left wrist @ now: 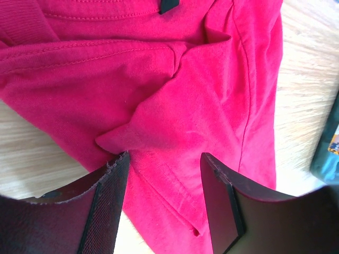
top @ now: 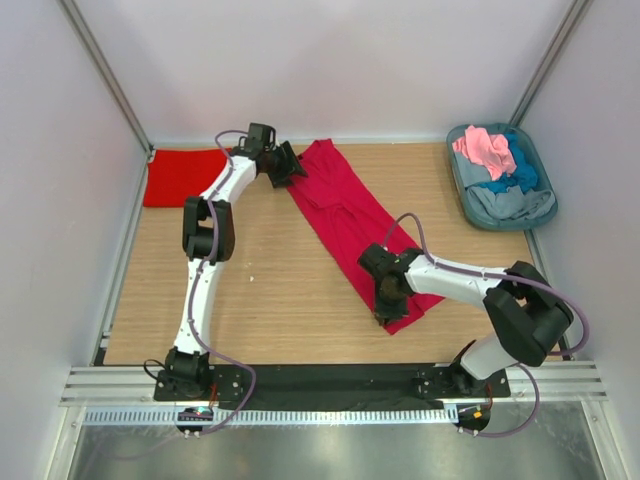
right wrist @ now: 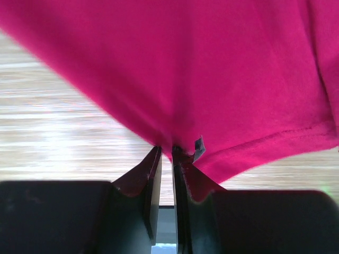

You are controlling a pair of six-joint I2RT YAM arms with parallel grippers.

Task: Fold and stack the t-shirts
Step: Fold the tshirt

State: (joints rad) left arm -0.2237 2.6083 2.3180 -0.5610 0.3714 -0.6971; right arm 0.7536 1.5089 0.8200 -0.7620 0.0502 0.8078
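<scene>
shirts: you've got five in view, one of each colour
crimson shirt point(top: 345, 215): one, spread out as a long diagonal strip on the table point(top: 280, 290), from top centre of the overhead view down to lower right
scarlet shirt point(top: 183, 176): one, flat rectangle in the upper left corner, well apart from the crimson one
tub point(top: 455, 170): one, upper right, holding three: pink shirt point(top: 483, 148), blue shirt point(top: 520, 170) and grey shirt point(top: 510, 205), all crumpled
left gripper point(top: 290, 168): at the crimson shirt's upper end; your fingers point(left wrist: 108, 201) stand wide apart over a cloth fold, gripping nothing
right gripper point(top: 388, 310): at the lower end; only a thin slit between the fingers, with the shirt's edge pinched at the tips
</scene>
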